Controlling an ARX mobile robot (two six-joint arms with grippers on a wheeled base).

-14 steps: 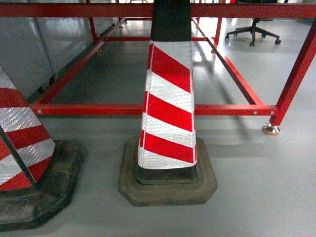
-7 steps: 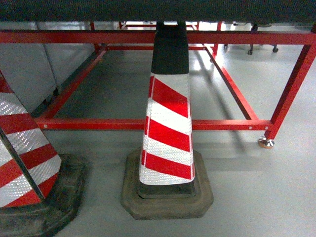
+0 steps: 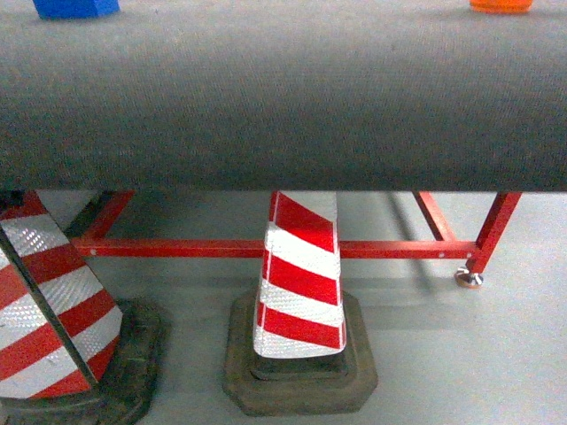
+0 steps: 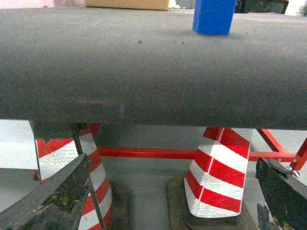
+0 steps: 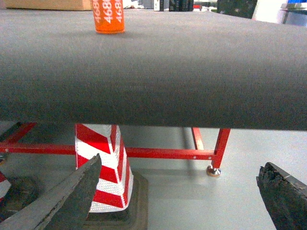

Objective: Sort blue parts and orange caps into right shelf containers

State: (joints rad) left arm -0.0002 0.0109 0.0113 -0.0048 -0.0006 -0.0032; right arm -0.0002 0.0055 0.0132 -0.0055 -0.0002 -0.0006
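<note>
grey fabric-covered tabletop [image 3: 283,97] seen across upper frame. red metal frame [image 3: 372,250] beneath. striped traffic cone [image 3: 299,283] at lower centre on grey floor [image 3: 469,354]; second cone [image 3: 49,310] at lower left.

Left wrist view: grey table edge with cones under it.
I see a blue part [image 4: 213,17] at 1 o'clock on the grey table top [image 4: 144,67]. Two striped cones [image 4: 218,175] stand below; my left gripper [image 4: 168,201] fingers are wide apart at 6 o'clock.
</note>
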